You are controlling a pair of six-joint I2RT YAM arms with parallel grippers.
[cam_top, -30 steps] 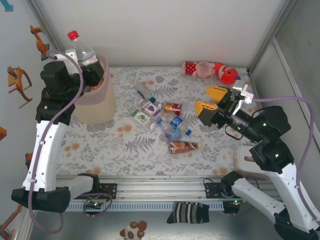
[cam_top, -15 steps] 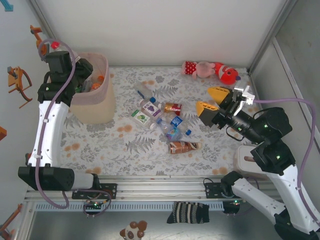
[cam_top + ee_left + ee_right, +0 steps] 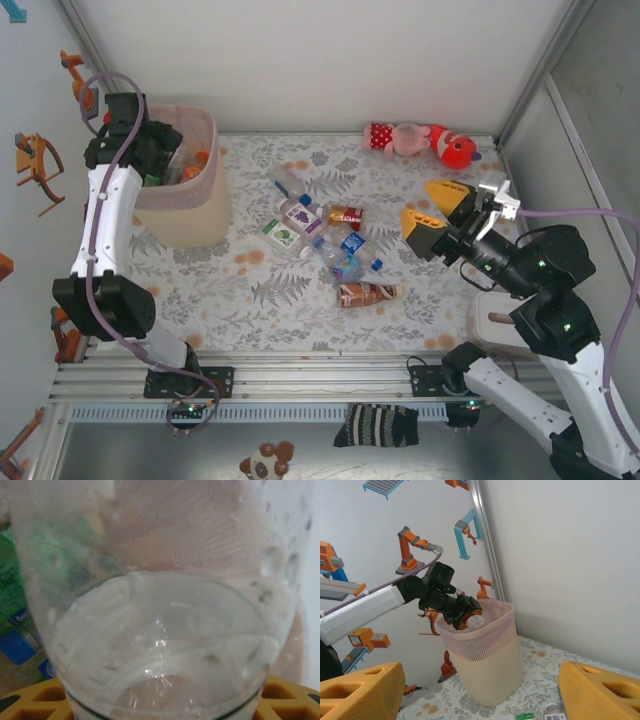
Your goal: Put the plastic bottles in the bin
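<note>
Upper left, the left gripper (image 3: 466,616) is at the bin (image 3: 490,672) rim, a clear bottle (image 3: 160,605) between its fingers; whether it clamps cannot be told. The right gripper (image 3: 420,200) stands apart, empty

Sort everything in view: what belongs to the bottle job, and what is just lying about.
Job:
bin
loose bottles mid-table
clear bottle in the left gripper

Lying about:
plush toy
white box
striped sock

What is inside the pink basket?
A clear bottle sits at the top, by the left pincer. A green bottle lies beneath. The basket walls hide the rest.
</note>
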